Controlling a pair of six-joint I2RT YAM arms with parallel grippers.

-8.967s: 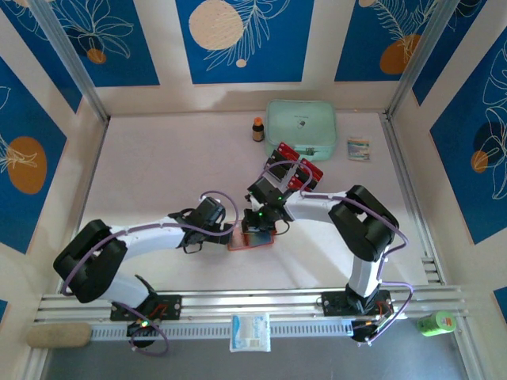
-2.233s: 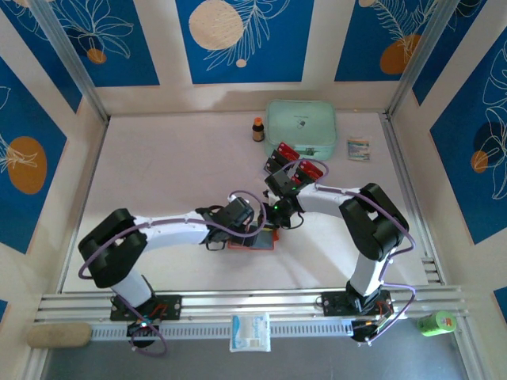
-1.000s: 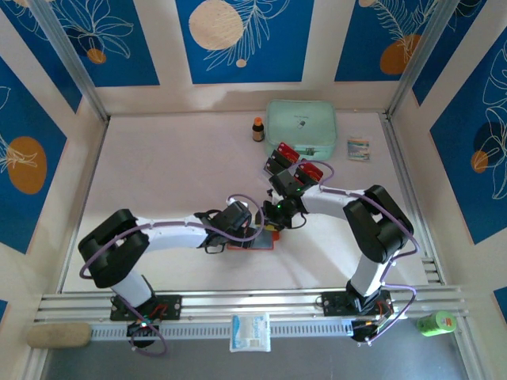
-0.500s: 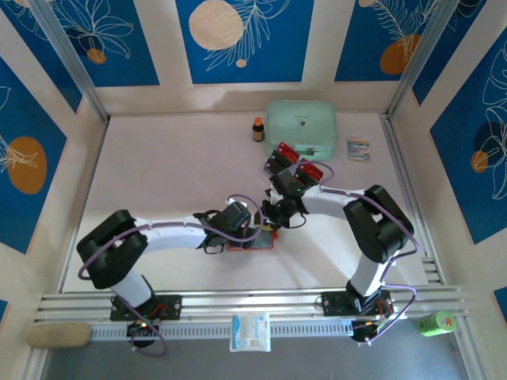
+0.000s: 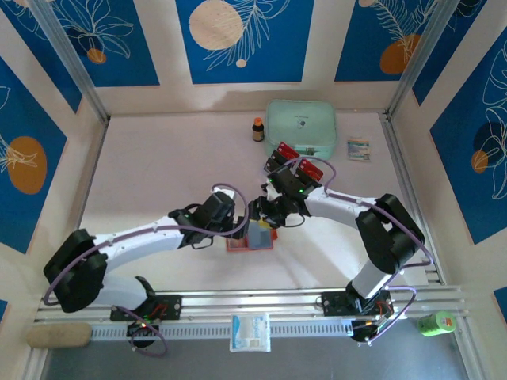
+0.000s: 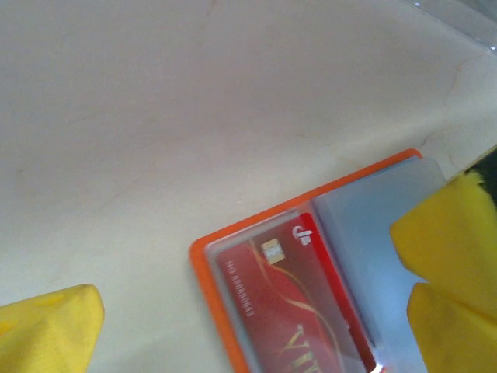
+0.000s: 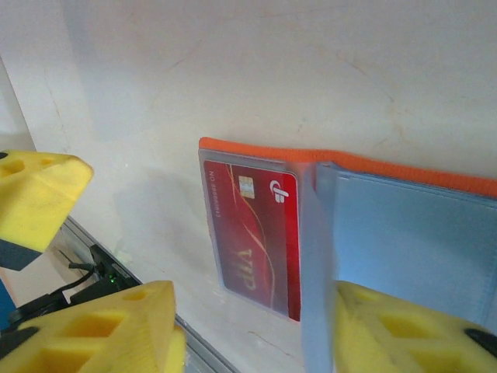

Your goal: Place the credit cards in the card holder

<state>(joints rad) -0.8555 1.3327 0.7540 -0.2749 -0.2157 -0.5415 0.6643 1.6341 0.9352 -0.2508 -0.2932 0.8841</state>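
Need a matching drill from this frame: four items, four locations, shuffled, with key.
Items
1. red card
2. mint-green pouch
3. small brown bottle
4. white packet

Places
A. standing just left of the mint-green pouch
B. on the near rail, off the tabletop
C. in the clear slot of the open orange card holder
D. lying flat at the far side of the table

Pairs: 1-C, 2-D, 3-A, 4-B
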